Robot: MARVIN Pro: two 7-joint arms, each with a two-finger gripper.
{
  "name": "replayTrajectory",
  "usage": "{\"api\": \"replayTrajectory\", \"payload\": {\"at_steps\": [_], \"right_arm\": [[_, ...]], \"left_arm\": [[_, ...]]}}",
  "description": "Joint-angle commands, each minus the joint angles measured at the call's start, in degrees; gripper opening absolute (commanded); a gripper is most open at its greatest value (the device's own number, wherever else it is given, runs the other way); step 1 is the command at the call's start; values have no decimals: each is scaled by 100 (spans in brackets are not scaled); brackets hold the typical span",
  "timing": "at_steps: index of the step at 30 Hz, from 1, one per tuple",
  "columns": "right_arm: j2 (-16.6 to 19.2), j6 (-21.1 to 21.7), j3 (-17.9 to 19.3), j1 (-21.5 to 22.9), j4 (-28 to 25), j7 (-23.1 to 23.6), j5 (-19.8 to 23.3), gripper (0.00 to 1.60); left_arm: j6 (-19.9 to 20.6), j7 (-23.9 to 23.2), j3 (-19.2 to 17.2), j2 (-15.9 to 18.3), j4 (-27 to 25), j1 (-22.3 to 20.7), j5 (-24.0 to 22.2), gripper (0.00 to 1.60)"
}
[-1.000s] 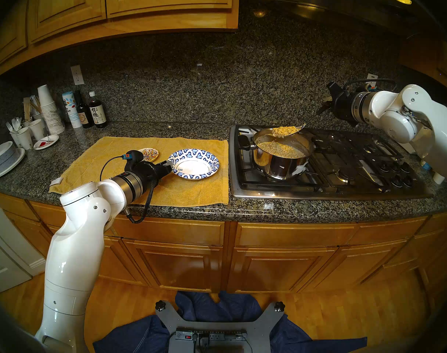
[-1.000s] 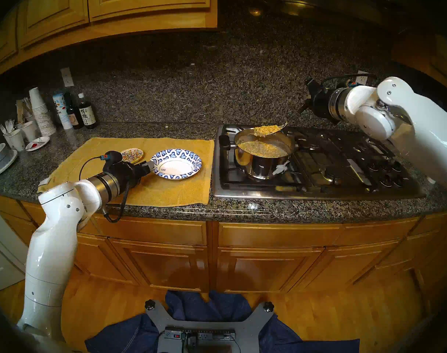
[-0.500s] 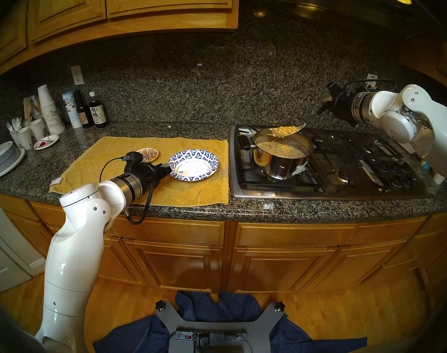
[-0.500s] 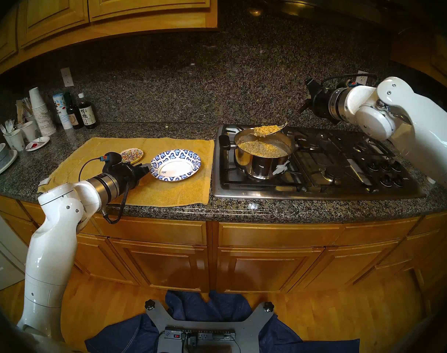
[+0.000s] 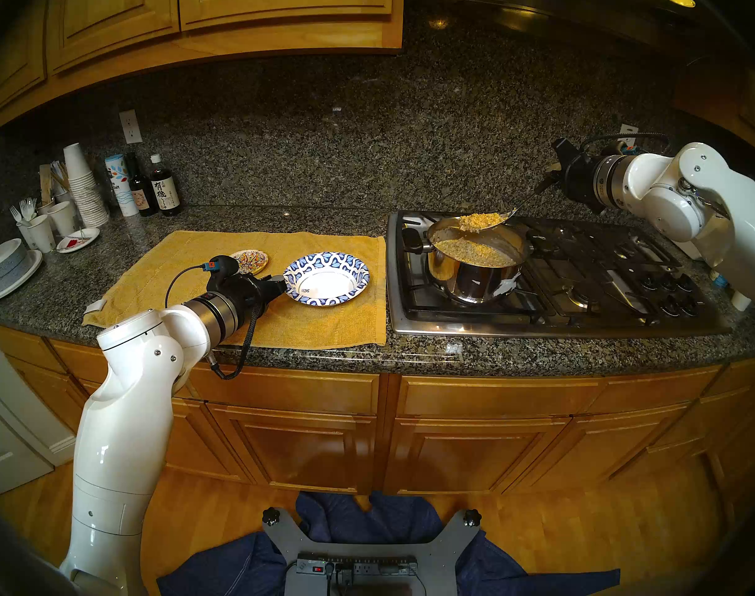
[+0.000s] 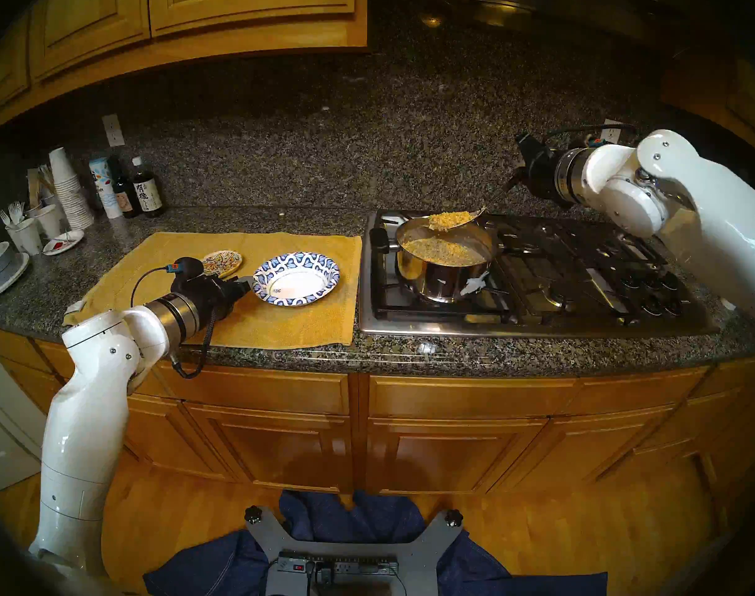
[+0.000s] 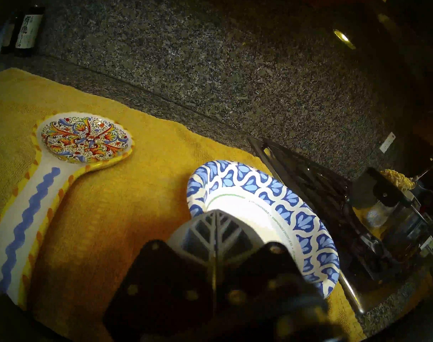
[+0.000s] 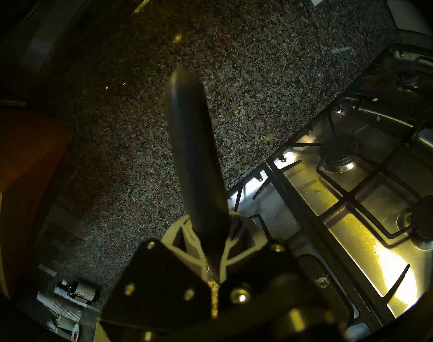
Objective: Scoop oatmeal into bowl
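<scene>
Speckled dark granite forms both the worktop (image 5: 367, 358) and the backsplash, with honey-coloured wood cabinets above and below and a wood floor underneath. On the worktop lies a yellow cloth (image 5: 324, 324); beside it sits a stainless gas cooktop (image 5: 582, 320).

Task status: partly complete. The right end effector (image 5: 549, 179) is clamped on the dark handle of a serving spoon (image 5: 491, 222). The spoon bowl, below and ahead of that end effector, carries a heaped load of oatmeal (image 5: 476, 220) directly above the steel saucepan (image 5: 474, 277), which holds the remaining oatmeal.

The left end effector (image 5: 284, 286) is closed and empty at the near rim of the blue-and-white paper bowl (image 5: 345, 266), which extends ahead of its fingertips over the cloth. The white centre of the bowl is empty. A painted ceramic spoon rest (image 7: 84, 139) lies just to the left of this end effector.

Remaining, by judgement: carry the loaded spoon across to the bowl, tip the oatmeal out, repeat as required.

Stacked paper cups (image 5: 85, 191) and bottles (image 5: 163, 191) stand well to the left.
</scene>
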Motion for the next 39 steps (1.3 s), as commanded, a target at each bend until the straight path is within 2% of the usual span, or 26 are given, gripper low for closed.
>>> {"api": "replayTrajectory", "payload": {"at_steps": [1,3,5,7,9,11,13,17,25,34,39], "right_arm": [[-5,-48,225,237,-15,97,-48,0],[-5,-49,225,237,-15,98,-49,0],[-4,-49,225,237,-15,99,-49,0],[-4,-49,225,237,-15,100,-50,0],[-4,-50,225,237,-15,101,-50,0],[-4,-50,225,237,-15,102,-50,0],[-4,-50,225,237,-15,102,-50,0],[-4,-50,225,237,-15,101,-50,0],[-4,-49,225,237,-15,99,-49,0],[-4,-49,224,238,-15,98,-49,0],[-4,-49,224,238,-15,98,-49,0]], "left_arm": [[-46,-37,-147,-17,-292,-81,-82,0],[-18,-28,-166,-20,-320,-58,-106,0],[14,-7,-175,-23,-342,-19,-119,34],[61,24,-171,-31,-337,9,-137,48],[101,44,-159,-36,-318,24,-155,72],[119,42,-135,-37,-276,27,-163,104],[131,31,-95,-28,-248,12,-157,117],[124,1,-13,-36,-184,-46,-142,130],[90,-23,180,-37,-80,-163,-115,134],[36,-2,286,-18,-33,-211,-79,131],[1,13,304,-15,36,-259,-50,124]]}}
